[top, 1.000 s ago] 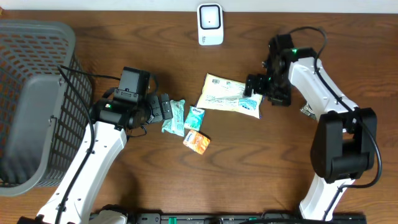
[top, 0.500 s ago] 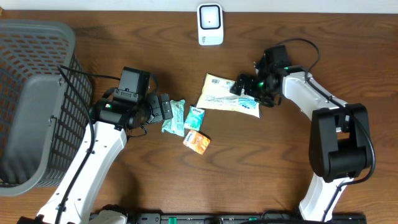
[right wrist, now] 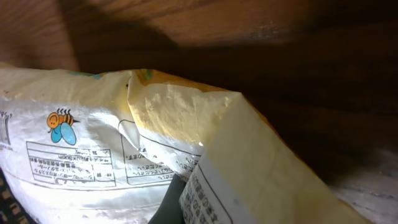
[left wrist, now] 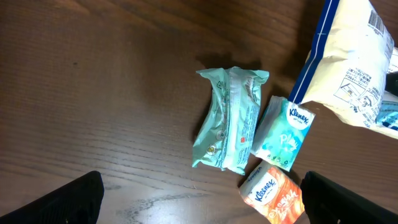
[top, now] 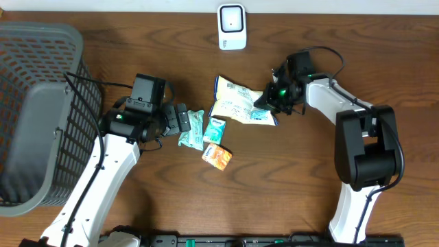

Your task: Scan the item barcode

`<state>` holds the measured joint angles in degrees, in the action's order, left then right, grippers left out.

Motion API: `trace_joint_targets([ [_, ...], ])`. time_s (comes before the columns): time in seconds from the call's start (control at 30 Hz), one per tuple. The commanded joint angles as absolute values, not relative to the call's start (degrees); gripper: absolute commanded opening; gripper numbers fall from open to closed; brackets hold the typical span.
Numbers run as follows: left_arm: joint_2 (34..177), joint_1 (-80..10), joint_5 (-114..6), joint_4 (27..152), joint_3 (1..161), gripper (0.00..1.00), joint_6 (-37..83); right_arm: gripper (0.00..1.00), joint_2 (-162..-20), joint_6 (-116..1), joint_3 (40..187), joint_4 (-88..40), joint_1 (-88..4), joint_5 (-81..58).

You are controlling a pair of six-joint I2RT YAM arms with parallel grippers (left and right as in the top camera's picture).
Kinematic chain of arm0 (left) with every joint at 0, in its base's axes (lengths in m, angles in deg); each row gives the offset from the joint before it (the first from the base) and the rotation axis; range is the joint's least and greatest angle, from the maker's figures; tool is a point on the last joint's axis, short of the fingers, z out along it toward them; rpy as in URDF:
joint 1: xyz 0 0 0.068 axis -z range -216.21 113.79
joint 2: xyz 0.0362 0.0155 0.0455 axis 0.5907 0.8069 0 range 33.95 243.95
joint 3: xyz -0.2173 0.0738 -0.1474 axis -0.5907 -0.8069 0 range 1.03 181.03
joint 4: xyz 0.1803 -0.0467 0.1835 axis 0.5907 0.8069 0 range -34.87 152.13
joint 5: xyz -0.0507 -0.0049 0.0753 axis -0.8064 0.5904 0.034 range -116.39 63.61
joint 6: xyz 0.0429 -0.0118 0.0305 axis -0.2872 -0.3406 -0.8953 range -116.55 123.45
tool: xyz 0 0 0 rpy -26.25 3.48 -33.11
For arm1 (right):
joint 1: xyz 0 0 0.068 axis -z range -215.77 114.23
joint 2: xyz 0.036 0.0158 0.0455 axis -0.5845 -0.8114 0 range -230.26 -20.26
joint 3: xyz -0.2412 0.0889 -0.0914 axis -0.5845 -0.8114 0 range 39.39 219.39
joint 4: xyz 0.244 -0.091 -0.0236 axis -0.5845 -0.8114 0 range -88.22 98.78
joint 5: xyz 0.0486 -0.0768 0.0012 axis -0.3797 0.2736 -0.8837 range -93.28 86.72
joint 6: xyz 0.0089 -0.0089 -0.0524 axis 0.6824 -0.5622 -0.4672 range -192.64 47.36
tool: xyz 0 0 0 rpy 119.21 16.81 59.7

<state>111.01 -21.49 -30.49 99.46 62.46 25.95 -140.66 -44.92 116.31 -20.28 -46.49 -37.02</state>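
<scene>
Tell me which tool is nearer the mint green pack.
Left. The left tool sits open right beside the mint green pack; the right tool is farther off, shut on the cream bag.

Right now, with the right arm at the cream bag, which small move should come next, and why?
Probably lift the cream bag slightly off the table. The right jaws appear shut on its right edge, and the white scanner stands apart, at the table's far edge. A short lift would test the grip before carrying it there.
</scene>
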Motion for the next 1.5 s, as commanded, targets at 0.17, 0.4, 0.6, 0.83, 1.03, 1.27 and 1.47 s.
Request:
trace_joint_targets([
  [0.17,111.1,-21.8,-29.6,99.5,63.1,1.0,25.6,0.01,-136.6,-61.3,114.4,-23.3,-43.8,-44.2],
  [0.4,111.1,-21.8,-29.6,99.5,63.1,1.0,25.6,0.01,-126.1,-69.6,114.4,-30.3,-40.6,-45.6],
  [0.6,111.1,-21.8,-29.6,99.4,63.1,1.0,25.6,0.01,-126.9,-71.0,114.3,-33.3,-40.4,-39.8],
  [0.83,111.1,-21.8,-29.6,99.5,63.1,1.0,25.6,0.01,-130.8,-69.4,114.3,-33.6,-40.3,-34.8],
  [1.03,111.1,-21.8,-29.6,99.3,63.1,1.0,25.6,0.38,-131.9,-68.8,114.3,-33.9,-40.3,-31.8],
  [1.27,111.1,-21.8,-30.8,94.1,63.1,0.99,26.4,0.53,-131.8,-68.6,114.8,-34.7,-40.2,-32.3],
  [1.47,113.3,-19.8,-44.9,81.4,61.8,0.08,33.8,0.53,-131.8,-68.4,114.8,-34.8,-40.3,-32.3],
])
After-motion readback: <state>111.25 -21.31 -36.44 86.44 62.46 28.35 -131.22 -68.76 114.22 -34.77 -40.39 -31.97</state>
